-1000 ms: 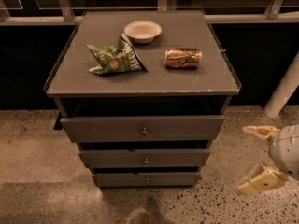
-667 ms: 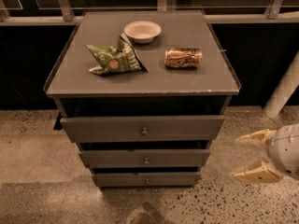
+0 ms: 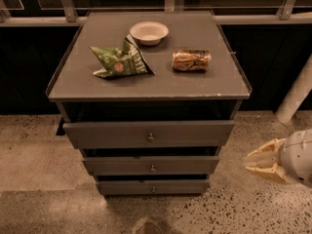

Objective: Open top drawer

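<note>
Grey and dull, the top drawer (image 3: 112,133) is sitting to the left of the gripper (image 3: 245,162) and a little higher, with open floor lying between the two. Its long flat front is running across the cabinet just under a dark gap, and its small round knob (image 3: 151,137) is showing at the centre, well apart from the gripper's tips. The gripper is hanging low at the right edge of the camera view, pointing left toward the cabinet. Its cream fingers (image 3: 265,151) are lying drawn in close, the tips nearly meeting, and they are gripping nothing and touching nothing.

Two narrower drawer fronts are lying further left of the gripper: the middle drawer (image 3: 122,165) about level with it and the bottom drawer (image 3: 126,187) slightly lower. Up and to the left, on the cabinet top (image 3: 204,84), a can (image 3: 191,60) is lying on its side, nearest the gripper. A green chip bag (image 3: 121,62) is lying crumpled beyond it, and a pale bowl (image 3: 148,32) is sitting farther back. A white post (image 3: 295,94) is leaning above the gripper, and the speckled floor (image 3: 39,150) is spreading beneath it.
</note>
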`<state>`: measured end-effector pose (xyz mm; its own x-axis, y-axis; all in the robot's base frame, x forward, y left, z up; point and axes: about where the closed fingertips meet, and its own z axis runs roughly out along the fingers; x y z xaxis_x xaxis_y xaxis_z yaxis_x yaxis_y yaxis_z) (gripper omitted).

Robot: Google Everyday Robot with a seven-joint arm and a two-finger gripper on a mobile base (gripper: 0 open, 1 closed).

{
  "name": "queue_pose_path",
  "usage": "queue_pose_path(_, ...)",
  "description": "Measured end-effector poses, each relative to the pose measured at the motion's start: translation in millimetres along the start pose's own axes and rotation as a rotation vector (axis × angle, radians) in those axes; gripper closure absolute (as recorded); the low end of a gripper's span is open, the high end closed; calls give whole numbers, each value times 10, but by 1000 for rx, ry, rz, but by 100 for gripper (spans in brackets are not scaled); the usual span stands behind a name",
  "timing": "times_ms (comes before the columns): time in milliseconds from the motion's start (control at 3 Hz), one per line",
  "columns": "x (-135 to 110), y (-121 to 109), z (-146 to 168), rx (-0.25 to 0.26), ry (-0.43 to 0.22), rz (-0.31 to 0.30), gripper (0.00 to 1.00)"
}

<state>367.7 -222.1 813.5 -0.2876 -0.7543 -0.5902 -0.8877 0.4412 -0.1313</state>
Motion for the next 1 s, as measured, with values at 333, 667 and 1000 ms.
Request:
queue_pose_path(333,62,-42,102,49,-65,12,100)
queue_pose_path(667,199,-215,404,155,-234,63,100)
queue_pose_path(1000,224,-600,609,282,-364,83,100)
